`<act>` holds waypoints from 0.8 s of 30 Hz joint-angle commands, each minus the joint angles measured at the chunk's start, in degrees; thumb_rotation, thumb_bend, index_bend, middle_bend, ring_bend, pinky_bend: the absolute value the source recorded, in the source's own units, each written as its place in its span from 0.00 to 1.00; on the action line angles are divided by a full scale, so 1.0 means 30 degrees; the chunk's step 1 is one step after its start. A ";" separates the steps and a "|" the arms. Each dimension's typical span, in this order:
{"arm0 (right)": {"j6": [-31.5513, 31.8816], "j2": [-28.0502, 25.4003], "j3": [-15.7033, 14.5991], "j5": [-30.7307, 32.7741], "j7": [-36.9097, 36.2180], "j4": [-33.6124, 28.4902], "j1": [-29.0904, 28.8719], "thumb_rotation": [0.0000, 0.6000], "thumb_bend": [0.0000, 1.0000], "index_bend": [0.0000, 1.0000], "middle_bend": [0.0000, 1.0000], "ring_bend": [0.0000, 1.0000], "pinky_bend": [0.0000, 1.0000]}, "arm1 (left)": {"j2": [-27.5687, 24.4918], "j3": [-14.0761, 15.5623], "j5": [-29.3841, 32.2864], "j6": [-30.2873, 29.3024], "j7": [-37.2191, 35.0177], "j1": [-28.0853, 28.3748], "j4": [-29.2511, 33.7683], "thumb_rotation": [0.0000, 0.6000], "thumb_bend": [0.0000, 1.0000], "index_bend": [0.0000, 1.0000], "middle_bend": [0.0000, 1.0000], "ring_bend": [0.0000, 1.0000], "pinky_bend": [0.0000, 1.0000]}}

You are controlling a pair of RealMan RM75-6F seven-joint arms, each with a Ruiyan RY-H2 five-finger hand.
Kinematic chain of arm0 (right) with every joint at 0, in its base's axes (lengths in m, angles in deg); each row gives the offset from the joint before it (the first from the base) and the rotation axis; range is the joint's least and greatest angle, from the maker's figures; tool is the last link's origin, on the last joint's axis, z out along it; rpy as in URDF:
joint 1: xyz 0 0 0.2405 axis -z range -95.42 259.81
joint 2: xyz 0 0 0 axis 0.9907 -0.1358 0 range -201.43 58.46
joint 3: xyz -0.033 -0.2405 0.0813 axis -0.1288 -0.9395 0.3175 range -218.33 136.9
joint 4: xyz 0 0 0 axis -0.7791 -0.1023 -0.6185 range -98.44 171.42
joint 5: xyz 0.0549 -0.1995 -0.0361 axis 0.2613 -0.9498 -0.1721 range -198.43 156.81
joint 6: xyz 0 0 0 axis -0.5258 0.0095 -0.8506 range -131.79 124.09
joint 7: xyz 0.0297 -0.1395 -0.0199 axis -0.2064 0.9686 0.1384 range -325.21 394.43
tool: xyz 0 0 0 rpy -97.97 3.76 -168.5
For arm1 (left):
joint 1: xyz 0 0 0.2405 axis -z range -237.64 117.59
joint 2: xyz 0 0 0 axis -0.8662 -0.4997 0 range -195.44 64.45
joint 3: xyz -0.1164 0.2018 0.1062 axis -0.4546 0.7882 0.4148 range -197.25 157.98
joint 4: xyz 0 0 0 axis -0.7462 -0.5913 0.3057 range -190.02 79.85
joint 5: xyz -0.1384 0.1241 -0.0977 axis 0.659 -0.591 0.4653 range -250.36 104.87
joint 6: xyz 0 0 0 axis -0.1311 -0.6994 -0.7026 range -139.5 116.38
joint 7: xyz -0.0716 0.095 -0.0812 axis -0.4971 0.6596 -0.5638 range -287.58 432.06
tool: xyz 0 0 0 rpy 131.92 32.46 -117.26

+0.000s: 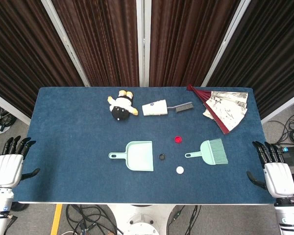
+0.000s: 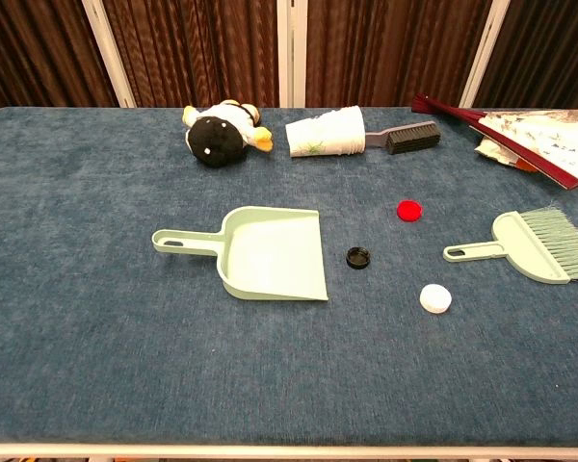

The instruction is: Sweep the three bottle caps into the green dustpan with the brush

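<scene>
The green dustpan (image 1: 139,156) (image 2: 270,252) lies in the middle of the blue table, its handle pointing left and its mouth to the right. Just off the mouth sits a black cap (image 1: 162,156) (image 2: 359,257). A red cap (image 1: 178,139) (image 2: 408,210) lies farther back and a white cap (image 1: 180,170) (image 2: 435,298) nearer the front. The green brush (image 1: 213,151) (image 2: 539,245) lies to the right, handle toward the caps. My left hand (image 1: 10,166) hangs open off the table's left edge. My right hand (image 1: 275,172) hangs open off the right edge. Neither touches anything.
At the back of the table (image 1: 73,147) lie a plush penguin (image 1: 122,105) (image 2: 220,135), a white cup (image 1: 155,108) (image 2: 326,132) with a dark brush (image 1: 183,106) (image 2: 410,138) to the right of it, and a folding fan (image 1: 223,108) (image 2: 530,135) at the back right.
</scene>
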 commanded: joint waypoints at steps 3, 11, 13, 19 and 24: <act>0.0047 0.0048 -0.0012 -0.0118 -0.0191 0.0012 -0.0011 1.00 0.16 0.00 0.10 0.00 0.00 | 0.0203 -0.0014 0.0166 -0.0083 0.0792 0.0024 -0.0183 1.00 0.07 0.19 0.13 0.04 0.05; 0.0028 -0.0022 0.0195 -0.0088 -0.0517 0.0286 -0.0160 1.00 0.16 0.00 0.09 0.00 0.00 | 0.0111 -0.0552 -0.0130 0.1187 0.0776 0.1350 -0.0356 1.00 0.07 0.20 0.13 0.04 0.05; -0.0104 -0.0195 0.0359 -0.0052 -0.0402 0.0265 -0.0344 1.00 0.16 0.00 0.09 0.00 0.00 | 0.0131 -0.0845 -0.0041 0.2215 0.0428 0.2142 -0.0453 1.00 0.07 0.21 0.13 0.04 0.06; -0.1390 -0.0617 0.0741 0.0316 0.0083 0.0038 -0.1243 1.00 0.16 0.00 0.09 0.00 0.00 | 0.0919 -0.1577 0.0415 0.5646 -0.0302 0.4781 -0.1074 1.00 0.07 0.27 0.21 0.11 0.11; -0.4558 0.0172 0.0742 0.0455 -0.0192 0.0667 -0.3153 1.00 0.21 0.07 0.17 0.00 0.00 | 0.2008 -0.1893 0.0693 0.6797 -0.0313 0.6074 -0.1558 1.00 0.07 0.28 0.21 0.11 0.12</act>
